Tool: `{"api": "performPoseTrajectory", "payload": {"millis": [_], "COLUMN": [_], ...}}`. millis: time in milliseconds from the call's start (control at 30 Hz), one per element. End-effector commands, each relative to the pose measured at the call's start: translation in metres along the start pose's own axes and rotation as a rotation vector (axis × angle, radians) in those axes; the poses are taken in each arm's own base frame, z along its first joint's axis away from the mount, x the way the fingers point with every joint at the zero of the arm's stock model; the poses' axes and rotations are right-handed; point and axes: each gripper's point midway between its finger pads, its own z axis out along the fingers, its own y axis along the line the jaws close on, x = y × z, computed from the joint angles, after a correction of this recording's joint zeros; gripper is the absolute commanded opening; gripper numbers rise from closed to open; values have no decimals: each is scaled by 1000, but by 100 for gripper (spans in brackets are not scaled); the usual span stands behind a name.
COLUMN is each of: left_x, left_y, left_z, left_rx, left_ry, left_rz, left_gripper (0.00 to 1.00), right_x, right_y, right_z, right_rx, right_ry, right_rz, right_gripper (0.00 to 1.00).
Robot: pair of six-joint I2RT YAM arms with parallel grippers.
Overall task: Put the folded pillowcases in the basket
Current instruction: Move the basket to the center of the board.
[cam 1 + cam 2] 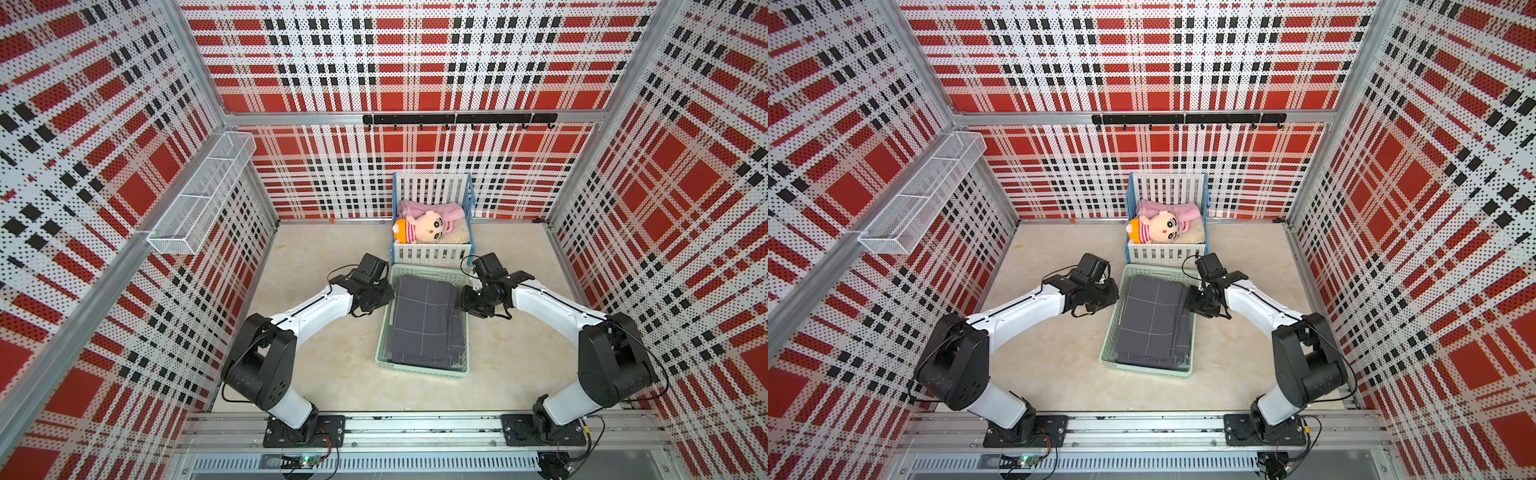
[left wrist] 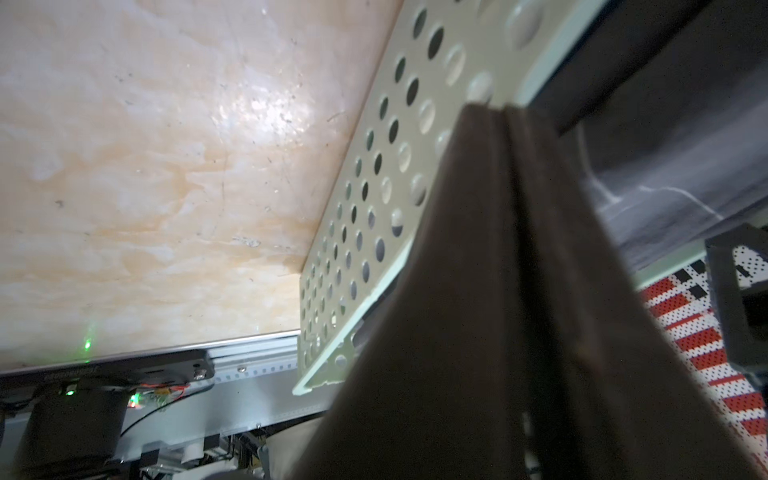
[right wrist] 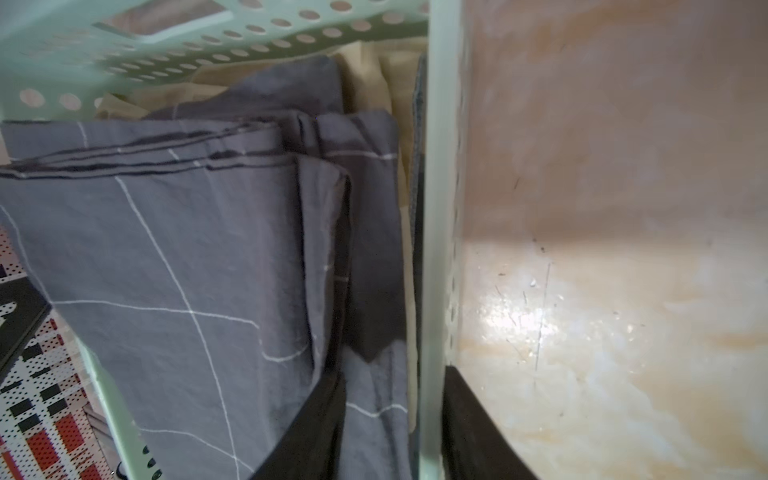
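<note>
The folded pillowcase, dark grey with thin white grid lines, lies flat inside the basket, a pale mint tub with perforated walls standing on the mottled cream tabletop between the two arms. The left gripper is clenched with nothing between its fingers. Its tips sit just at the rim of one long basket wall, and the cloth lies past that rim. The right gripper has its fingers parted and grasps nothing. It straddles the opposite long wall (one finger inside over the cloth, its mate outside over bare tabletop), so the rim runs through the gap. Ahead of the inner finger the pillowcase's stacked folded edges show, with a cream cloth beneath them. Beyond both sets of fingertips, just past the basket's far end, a toy crib holds a plush doll and a pink blanket. Farther still, a black hook rail crosses the back wall, and a white wire rack hangs on the side wall.
</note>
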Motion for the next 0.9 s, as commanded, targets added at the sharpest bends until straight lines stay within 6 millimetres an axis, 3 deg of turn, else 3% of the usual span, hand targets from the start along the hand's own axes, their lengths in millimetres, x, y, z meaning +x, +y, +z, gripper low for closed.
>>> {"api": "performPoseTrajectory", "payload": {"millis": [0, 300, 533, 667, 767, 833, 867], "left_x": [16, 34, 31, 22, 15, 9, 6], "left_y": [-16, -40, -26, -16, -3, 4, 8], "left_z": [9, 6, -3, -11, -19, -27, -33], "left_rx": [24, 71, 67, 62, 28, 10, -4], "left_ry": [54, 83, 69, 49, 27, 5, -8], "left_rz": [40, 59, 36, 19, 10, 8, 11], "left_gripper": [6, 0, 0, 1, 22, 39, 56], "right_x": [-7, -24, -40, -37, -27, -20, -18], "right_y": [3, 16, 24, 13, 2, -6, -9], "right_z": [0, -3, -6, -10, -20, -31, -37], "right_rx": [5, -26, -16, 55, 88, 114, 122], "right_ry": [-29, -69, -99, -58, -59, -73, -86], "right_rz": [-25, -51, -93, -90, -63, -59, -58], "right_gripper": [43, 44, 45, 50, 63, 85, 100]}}
